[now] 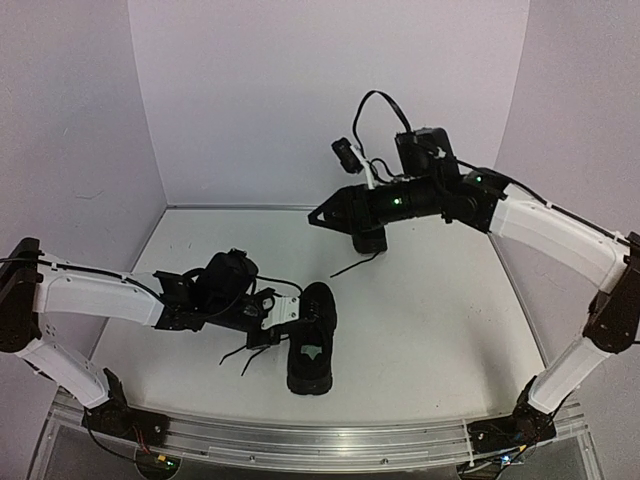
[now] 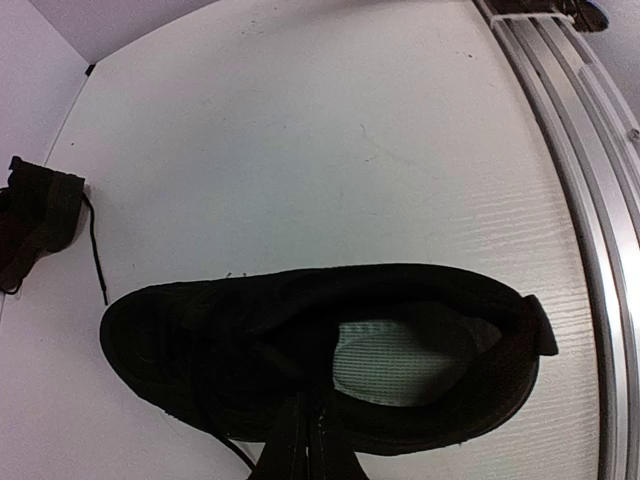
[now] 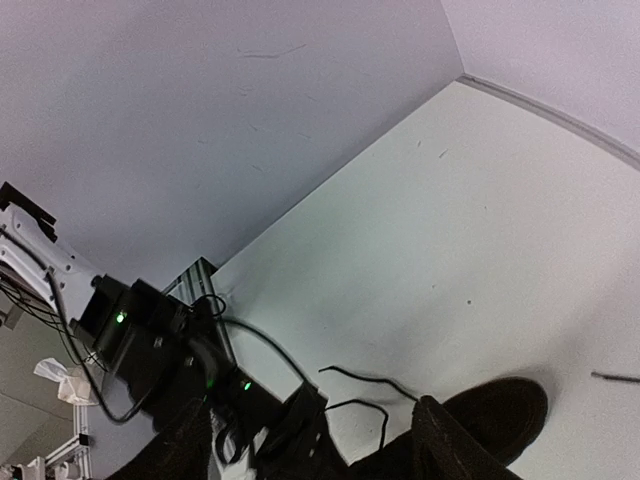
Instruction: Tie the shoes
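One black shoe [image 1: 311,345] lies near the front middle, its opening up; it fills the left wrist view [image 2: 330,350]. My left gripper [image 1: 284,322] is at its left side, fingers [image 2: 305,445] pressed together against the shoe's near edge; I cannot tell whether a lace is pinched. Thin black laces [image 1: 238,354] trail off beside it. The other shoe [image 1: 370,238] sits further back, also visible in the left wrist view [image 2: 35,228], with a loose lace [image 1: 355,265]. My right gripper [image 1: 320,217] hovers open and empty above the table beside it. In the right wrist view [image 3: 315,425] it faces the near shoe [image 3: 500,410].
White walls close the table at the back and both sides. An aluminium rail [image 1: 300,440] runs along the front edge, and it also shows in the left wrist view [image 2: 590,200]. A black cable [image 1: 375,100] loops above the right wrist.
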Controlling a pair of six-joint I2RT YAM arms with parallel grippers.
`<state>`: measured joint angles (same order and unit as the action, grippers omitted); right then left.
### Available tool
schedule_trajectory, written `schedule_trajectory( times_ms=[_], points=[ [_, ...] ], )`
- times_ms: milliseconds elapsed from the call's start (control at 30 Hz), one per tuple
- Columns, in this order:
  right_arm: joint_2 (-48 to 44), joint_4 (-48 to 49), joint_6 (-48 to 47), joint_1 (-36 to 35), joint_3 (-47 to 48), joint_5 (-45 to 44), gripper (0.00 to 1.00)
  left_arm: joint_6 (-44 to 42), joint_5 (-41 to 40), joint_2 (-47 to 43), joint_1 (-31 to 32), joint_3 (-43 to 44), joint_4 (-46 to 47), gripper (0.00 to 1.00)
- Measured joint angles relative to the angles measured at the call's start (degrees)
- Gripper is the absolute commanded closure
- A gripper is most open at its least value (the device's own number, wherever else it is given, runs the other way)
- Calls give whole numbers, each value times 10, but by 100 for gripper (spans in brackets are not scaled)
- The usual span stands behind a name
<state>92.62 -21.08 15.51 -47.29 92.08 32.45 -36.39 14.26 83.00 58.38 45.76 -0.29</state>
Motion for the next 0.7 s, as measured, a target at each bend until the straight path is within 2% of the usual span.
schedule_trajectory(
  times_ms=[133,267,400,700],
  points=[
    [-42,48,4,-1,-140,2,52,24,31,0,-31,0,23,98],
    [-35,70,14,-1,-247,11,55,36,55,4,-37,0,42,98],
    [-23,97,27,-1,-279,31,57,39,71,20,-37,0,50,98],
    [12,187,43,-3,-282,80,60,47,81,29,-43,0,65,98]
  ],
)
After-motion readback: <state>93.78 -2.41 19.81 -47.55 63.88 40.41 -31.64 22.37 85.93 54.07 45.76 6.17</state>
